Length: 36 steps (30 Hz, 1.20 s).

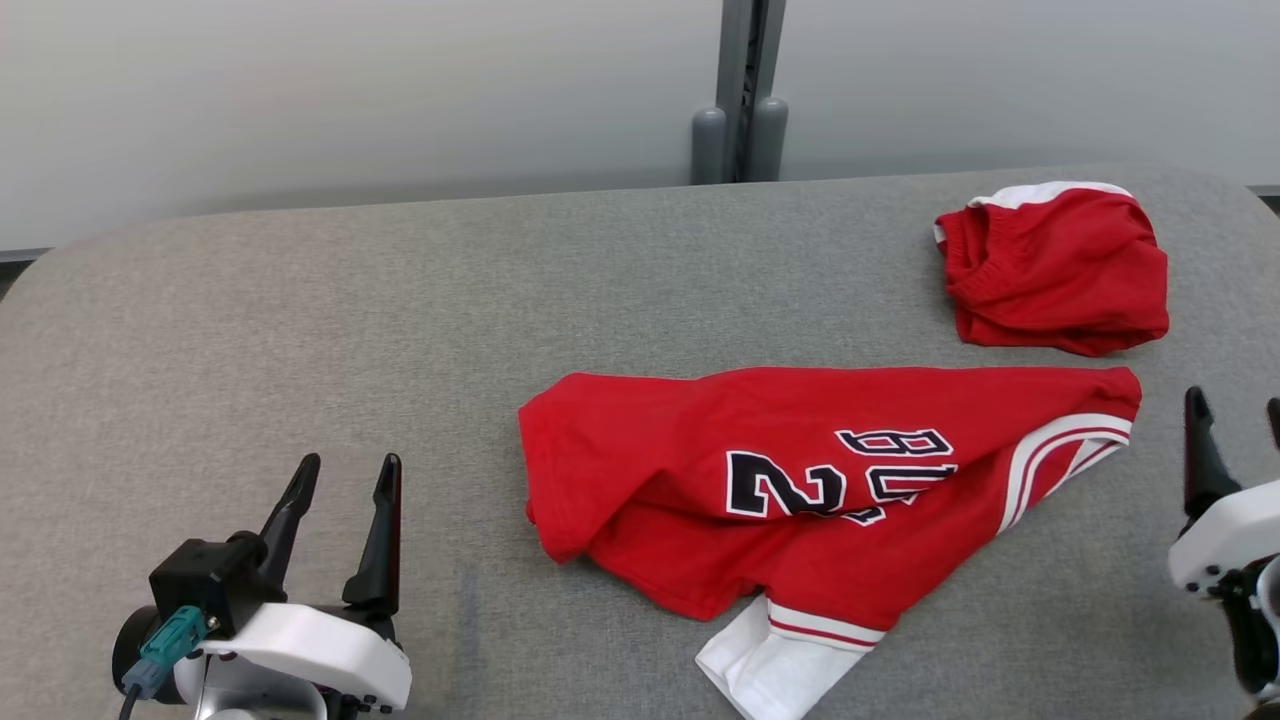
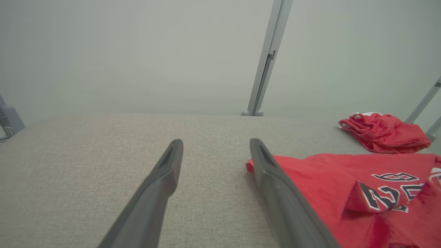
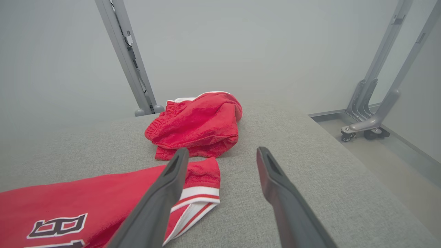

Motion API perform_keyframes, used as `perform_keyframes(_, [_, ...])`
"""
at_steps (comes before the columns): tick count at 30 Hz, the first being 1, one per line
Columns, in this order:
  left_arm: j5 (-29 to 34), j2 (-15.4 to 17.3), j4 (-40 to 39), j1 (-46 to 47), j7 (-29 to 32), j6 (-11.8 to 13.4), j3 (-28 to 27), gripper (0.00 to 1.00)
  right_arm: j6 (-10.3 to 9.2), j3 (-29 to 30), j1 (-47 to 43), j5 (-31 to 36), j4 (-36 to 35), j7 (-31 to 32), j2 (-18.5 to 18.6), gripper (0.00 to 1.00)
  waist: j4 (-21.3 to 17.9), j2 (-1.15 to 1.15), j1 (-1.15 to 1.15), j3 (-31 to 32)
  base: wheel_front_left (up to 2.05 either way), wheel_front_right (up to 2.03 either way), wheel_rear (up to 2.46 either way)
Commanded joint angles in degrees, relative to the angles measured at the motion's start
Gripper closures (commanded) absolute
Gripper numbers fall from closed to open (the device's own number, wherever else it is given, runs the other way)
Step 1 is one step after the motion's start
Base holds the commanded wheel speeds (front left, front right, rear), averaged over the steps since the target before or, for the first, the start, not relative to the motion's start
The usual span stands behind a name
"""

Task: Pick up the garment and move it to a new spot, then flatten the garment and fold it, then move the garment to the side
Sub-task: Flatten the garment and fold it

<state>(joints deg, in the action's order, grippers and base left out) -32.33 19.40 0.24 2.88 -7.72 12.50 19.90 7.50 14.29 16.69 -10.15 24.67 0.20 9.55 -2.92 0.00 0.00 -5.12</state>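
Note:
The garment [image 1: 800, 480] is a red jersey with black-and-white lettering and white striped trim. It lies rumpled and partly doubled over in the middle of the grey padded table [image 1: 300, 330]. My left gripper [image 1: 350, 462] stands open and empty at the lower left, well to the left of the jersey. In the left wrist view the jersey [image 2: 344, 193] lies just right of the open gripper [image 2: 216, 141]. My right gripper [image 1: 1236, 400] is open at the right edge, next to the jersey's striped corner. In the right wrist view that corner [image 3: 201, 187] lies by the left fingertip of the empty gripper [image 3: 223, 150].
A second red piece, shorts with an elastic waistband [image 1: 1055, 270], lies bunched at the back right of the table. A grey post [image 1: 740, 110] stands behind the far edge. Beyond the table's right edge, floor and a wheeled metal frame [image 3: 365, 127] show.

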Motion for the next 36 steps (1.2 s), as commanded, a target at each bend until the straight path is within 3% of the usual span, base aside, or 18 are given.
perform_keyframes(1, [-0.3, 0.4, 0.0, 1.1, 0.2, 0.0, 0.0, 0.00, 0.00, 0.2, -0.7, -0.1, -0.7, 0.2, -0.5, 0.00, -0.6, 0.00, 0.00, -0.4, 0.00, 0.00, 0.00])
perform_keyframes(7, [-1.7, 0.3, 0.6, 2.0, 2.7, -1.0, 0.8, 0.00, 0.00, 0.5, -3.5, -0.1, -4.8, 2.0, -3.4, 0.00, -2.6, 0.00, 0.00, -1.2, 0.00, 0.00, 0.00])
perform_keyframes(13, [-6.0, 0.1, 2.6, 6.4, 8.1, -4.1, 0.9, 0.00, 0.00, 0.0, -3.6, -0.5, -6.8, 3.2, -4.2, 0.00, -3.6, 0.00, 0.00, -2.1, 0.00, 0.00, 0.00])
perform_keyframes(17, [-15.6, -2.5, 9.2, 12.4, 17.5, -7.6, -0.3, 0.00, 0.00, -0.4, -3.2, -1.0, -7.5, 3.4, -4.6, 0.00, -4.1, 0.00, 0.00, -3.4, 0.00, 0.00, 0.00])
perform_keyframes(26, [-29.4, -4.9, 26.0, 24.0, 33.4, -11.0, -3.3, 0.00, 0.00, -0.6, -1.9, -1.0, -7.8, 3.5, -4.7, 0.00, -6.7, 0.00, 0.00, -6.0, 0.00, 0.00, 0.00])
perform_keyframes(31, [-33.3, -6.1, 32.3, 28.1, 39.7, -12.2, -3.5, 0.00, 0.00, -1.0, -1.3, -1.4, -7.5, 3.1, -4.9, 0.00, -8.1, 0.00, 0.00, -7.0, 0.00, 0.00, 0.00])
perform_keyframes(36, [-34.9, -7.5, 37.8, 31.9, 40.3, -13.9, -4.1, 0.00, 0.00, -0.9, -1.1, -1.4, -7.0, 2.6, -5.2, 0.00, -9.4, 0.00, 0.00, -8.0, 0.00, 0.00, 0.00])
